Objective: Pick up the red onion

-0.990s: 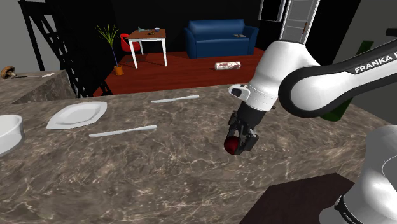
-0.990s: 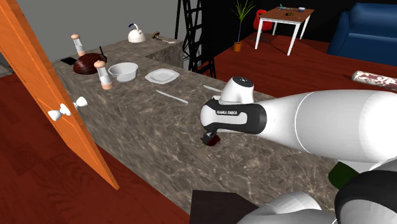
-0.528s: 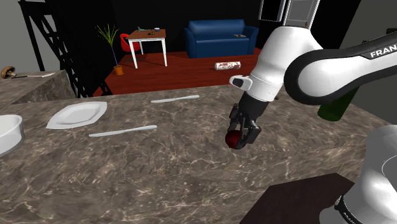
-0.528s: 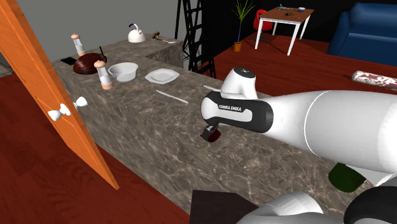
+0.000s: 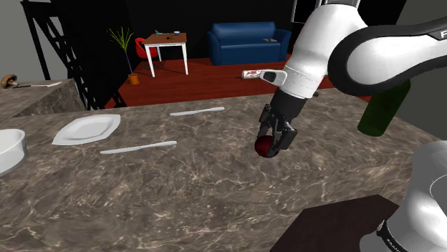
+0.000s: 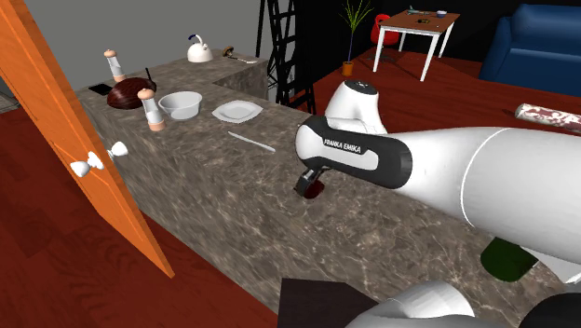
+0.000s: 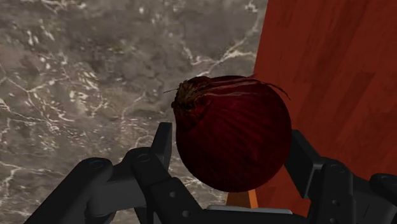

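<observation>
The shoulder view sits low beside the stand [image 5: 337, 225], facing across the tabletop [image 5: 179, 186] toward a blue sofa [image 5: 247, 41]. The second exterior view stands higher, turned along the tabletop's length (both share the white plate [image 5: 86, 129]). The wrist view looks close down past the hand [image 7: 230, 137].

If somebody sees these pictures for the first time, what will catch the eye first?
First the dark red onion, clasped between the two black fingers over the marbled grey counter. Next the big white arm, which crosses the second exterior view's right half, and the orange door standing at that view's left edge.
</observation>
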`<action>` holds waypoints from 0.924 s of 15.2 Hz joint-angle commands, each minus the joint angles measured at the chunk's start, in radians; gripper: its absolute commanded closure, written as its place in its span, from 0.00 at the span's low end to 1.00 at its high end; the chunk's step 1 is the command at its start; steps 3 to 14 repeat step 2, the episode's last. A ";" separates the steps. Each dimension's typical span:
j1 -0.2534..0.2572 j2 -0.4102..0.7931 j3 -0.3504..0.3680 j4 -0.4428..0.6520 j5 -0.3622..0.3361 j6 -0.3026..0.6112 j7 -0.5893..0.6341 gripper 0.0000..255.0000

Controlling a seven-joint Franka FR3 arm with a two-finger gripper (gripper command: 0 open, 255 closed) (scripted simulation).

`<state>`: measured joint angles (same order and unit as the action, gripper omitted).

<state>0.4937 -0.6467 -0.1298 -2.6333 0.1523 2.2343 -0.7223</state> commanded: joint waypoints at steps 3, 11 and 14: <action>-0.001 -0.006 0.002 0.015 -0.002 -0.021 0.005 1.00; -0.001 -0.006 0.002 0.015 -0.002 -0.021 0.005 1.00; -0.001 -0.006 0.002 0.015 -0.002 -0.021 0.005 1.00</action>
